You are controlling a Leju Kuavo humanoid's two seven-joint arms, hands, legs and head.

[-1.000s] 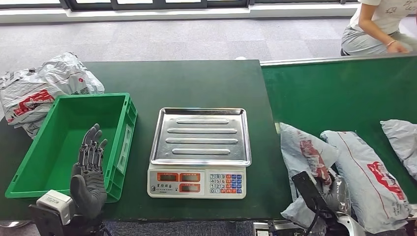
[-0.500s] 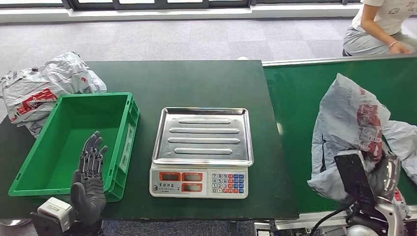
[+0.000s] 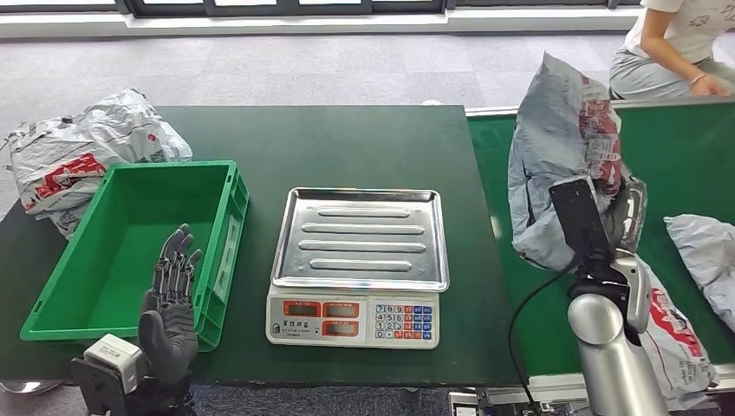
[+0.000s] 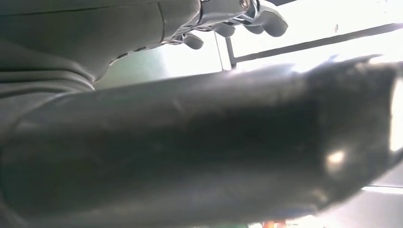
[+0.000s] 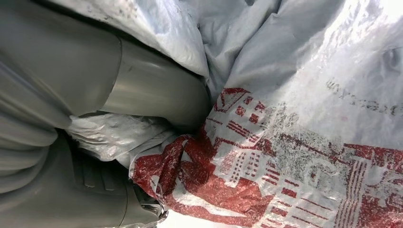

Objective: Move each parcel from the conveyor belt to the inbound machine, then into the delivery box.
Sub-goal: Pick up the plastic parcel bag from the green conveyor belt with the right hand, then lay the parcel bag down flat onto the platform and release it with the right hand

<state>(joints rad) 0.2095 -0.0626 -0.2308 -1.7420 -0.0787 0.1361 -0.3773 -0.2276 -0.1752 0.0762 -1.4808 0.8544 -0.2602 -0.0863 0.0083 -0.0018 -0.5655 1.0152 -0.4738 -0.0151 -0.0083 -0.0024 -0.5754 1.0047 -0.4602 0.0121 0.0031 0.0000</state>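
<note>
Taking the weighing scale [image 3: 357, 260] at the middle of the dark green table [image 3: 347, 143] as the reference point: nearest the robot, to the scale's left, the left hand [image 3: 170, 316] hovers over the near right corner of the green crate [image 3: 121, 247], palm up, fingers apart and holding nothing. The crate stands just beside the scale on its left. The scale's steel pan lies bare above its keypad and red displays.

To the scale's right, over the green conveyor belt [image 3: 685, 165], the silver right arm rises and its right hand [image 3: 620, 212] grips a grey plastic parcel with red print [image 3: 559, 147], held up in the air above the belt, clear of its surface. In the right wrist view the thumb [image 5: 152, 92] presses into the crumpled grey film of that same parcel [image 5: 304, 133], red lettering close to the camera.

Lower down beside the arm, another grey parcel with a red logo [image 3: 680, 325] lies on the belt, and a third grey bag [image 3: 706, 260] lies at the right edge.

Left of the crate, farther back, a heap of grey mail bags [image 3: 82, 152] lies on the table's edge. Farthest, beyond the belt, a person [image 3: 672, 43] crouches on the grey carpet.
</note>
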